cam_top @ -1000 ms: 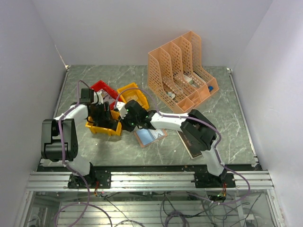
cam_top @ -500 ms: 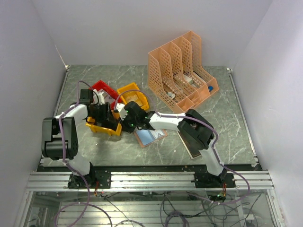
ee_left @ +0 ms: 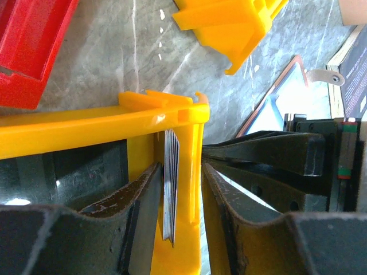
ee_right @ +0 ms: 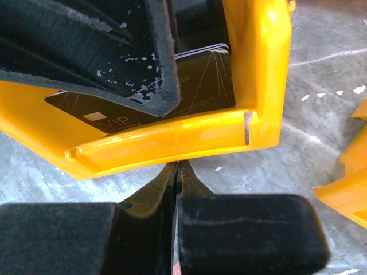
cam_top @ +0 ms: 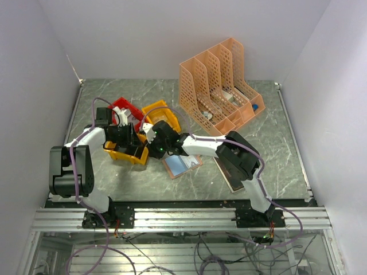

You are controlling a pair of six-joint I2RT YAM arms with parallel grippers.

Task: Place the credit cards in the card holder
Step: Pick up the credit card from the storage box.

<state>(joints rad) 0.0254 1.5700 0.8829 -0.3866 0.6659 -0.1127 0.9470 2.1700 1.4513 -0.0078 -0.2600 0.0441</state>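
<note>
A stack of credit cards stands on edge inside a yellow bin, against its end wall. My left gripper straddles that wall: one finger is inside beside the cards, the other outside, with thin gaps still showing. It is open. In the right wrist view the cards look dark, and one reads VIP. My right gripper is shut and empty, its tips against the bin's outer wall. The card holder lies open on the table, pale face up, right of the bin.
A red bin and a second yellow bin sit just behind the bin with the cards. A peach lattice file organizer stands at the back right. A black book lies under my right arm.
My left jaws have narrowed around the cards and the bin wall. The right gripper has stayed shut against the bin and has edged slightly left.
</note>
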